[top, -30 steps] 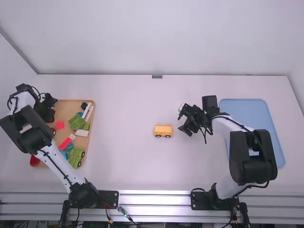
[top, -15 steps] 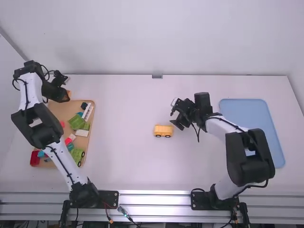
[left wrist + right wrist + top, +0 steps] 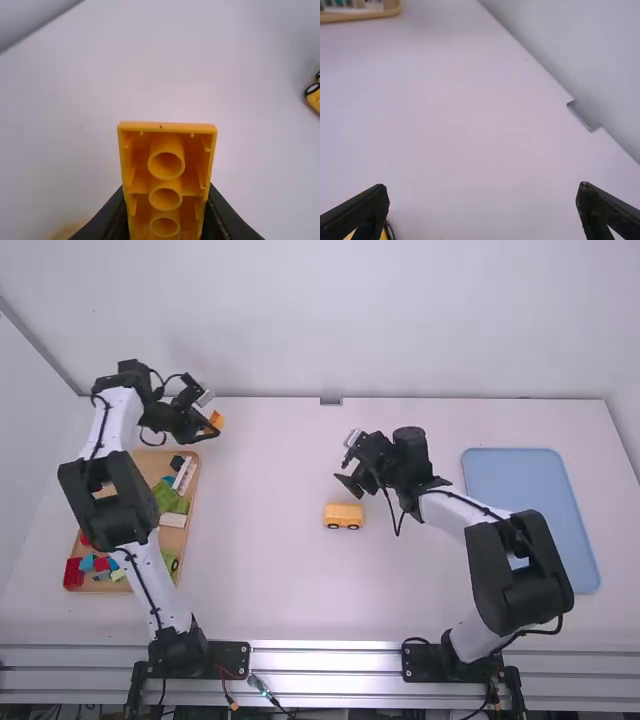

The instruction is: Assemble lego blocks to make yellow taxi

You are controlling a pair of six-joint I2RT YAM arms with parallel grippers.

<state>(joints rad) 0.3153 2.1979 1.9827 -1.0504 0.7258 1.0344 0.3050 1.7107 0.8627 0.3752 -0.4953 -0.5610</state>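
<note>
My left gripper [image 3: 208,428] is raised beyond the far end of the wooden tray, shut on an orange-yellow block [image 3: 214,422]. In the left wrist view the block [image 3: 166,180] shows its hollow underside with round tubes, between the fingers of my left gripper [image 3: 165,220]. A yellow car base [image 3: 344,515] with black wheels rests upright on the middle of the table. Just beyond it and slightly right, my right gripper [image 3: 345,466] is open above the table; in the right wrist view nothing is between the fingers of my right gripper [image 3: 482,207].
The wooden tray [image 3: 194,490] at the left holds green, red, blue and white blocks, partly under the left arm. A blue tray [image 3: 520,475] lies at the right, partly under the right arm. The wall meets the table's far edge.
My left gripper has swung away from the tray, up and to the right, carrying the orange-yellow block. My right gripper has moved left, toward the car base, which stays put.
</note>
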